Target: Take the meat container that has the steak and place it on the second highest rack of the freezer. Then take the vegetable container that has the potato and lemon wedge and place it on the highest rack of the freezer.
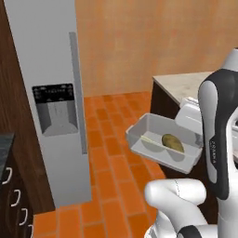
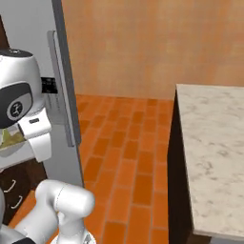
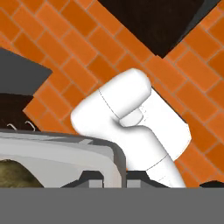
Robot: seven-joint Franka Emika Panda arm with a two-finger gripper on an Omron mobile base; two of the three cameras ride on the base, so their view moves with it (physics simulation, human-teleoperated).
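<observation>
The claw (image 3: 109, 177) is closed on the near wall of the vegetable container (image 1: 158, 132), holding it in the air above the orange tile floor (image 1: 111, 153). The potato (image 1: 173, 142) and the lemon wedge (image 1: 148, 139) lie inside. The freezer (image 1: 49, 69) stands left of it, door shut.

One grey vegetable container (image 1: 163, 145) is in sight, carried in the air above the floor. Inside it lie one brown potato (image 1: 173, 142) and one thin pale lemon wedge (image 1: 148, 139). One tall grey freezer (image 1: 44, 56) stands at the left, with one dark dispenser panel (image 1: 55, 108) and one long handle (image 1: 77, 93) on its door. One stone-topped counter (image 2: 214, 147) stands at the right. Four small curved drawer handles (image 1: 16, 197) show on the dark cabinet at the lower left.
</observation>
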